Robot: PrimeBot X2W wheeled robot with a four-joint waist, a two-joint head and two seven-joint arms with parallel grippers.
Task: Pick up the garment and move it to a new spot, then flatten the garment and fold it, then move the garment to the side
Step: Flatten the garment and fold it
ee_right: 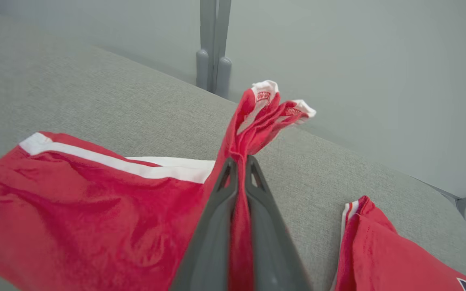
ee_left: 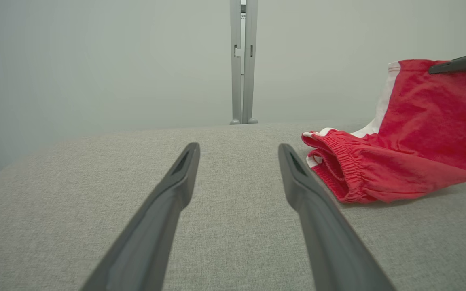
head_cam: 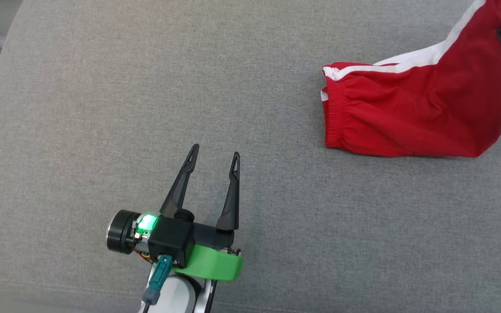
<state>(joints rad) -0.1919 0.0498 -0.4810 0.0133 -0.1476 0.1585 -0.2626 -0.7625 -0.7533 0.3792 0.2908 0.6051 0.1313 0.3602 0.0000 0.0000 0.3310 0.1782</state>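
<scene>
The grey worktop point(head_cam: 81, 130) curves away at its left edge, with open room all round the left gripper point(head_cam: 215, 152), whose jaws are wide and empty. A grey post point(ee_left: 243, 60) stands beyond the far edge. To the right, the red shorts point(head_cam: 407, 117) lie waistband-down. Their lifted end is cut off by the frame and pinched by the right gripper point(ee_right: 239, 161), jaws closed on the cloth.

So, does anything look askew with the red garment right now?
The red garment is not flat: the right pincer holds one bunched end up off the grey surface, so the cloth hangs slanted and creased.
</scene>
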